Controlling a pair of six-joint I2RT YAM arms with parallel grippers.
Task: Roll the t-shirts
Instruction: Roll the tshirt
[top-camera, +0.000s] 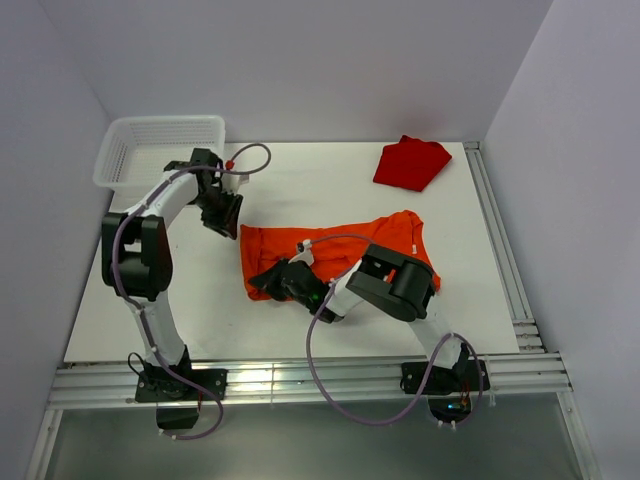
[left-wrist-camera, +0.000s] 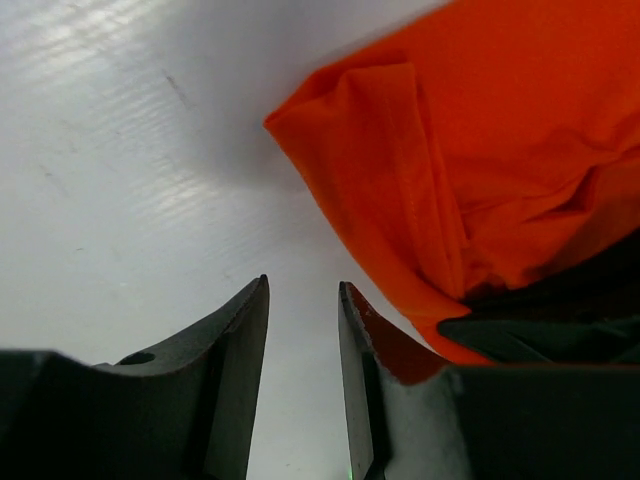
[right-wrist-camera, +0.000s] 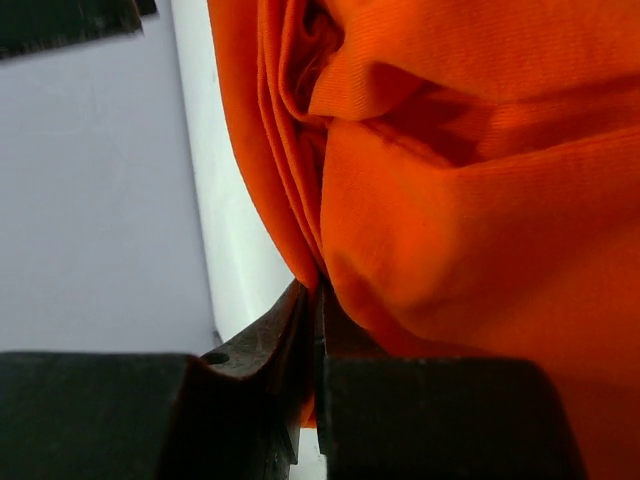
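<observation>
The bright orange t-shirt (top-camera: 340, 250) lies crumpled across the middle of the table, folded at its left end. A darker red t-shirt (top-camera: 410, 163) sits bunched at the back right. My left gripper (top-camera: 228, 215) hovers just beside the orange shirt's far left corner. In the left wrist view that gripper (left-wrist-camera: 303, 290) is open, with bare table between its fingers and the orange cloth (left-wrist-camera: 480, 170) up to the right. My right gripper (top-camera: 268, 282) is at the shirt's near left corner. The right wrist view shows it (right-wrist-camera: 318, 290) shut on a fold of orange cloth (right-wrist-camera: 470, 220).
A white mesh basket (top-camera: 150, 150) stands at the back left corner, just behind my left arm. Rails run along the table's right edge (top-camera: 495, 240) and its near edge. Grey walls close in the sides and back.
</observation>
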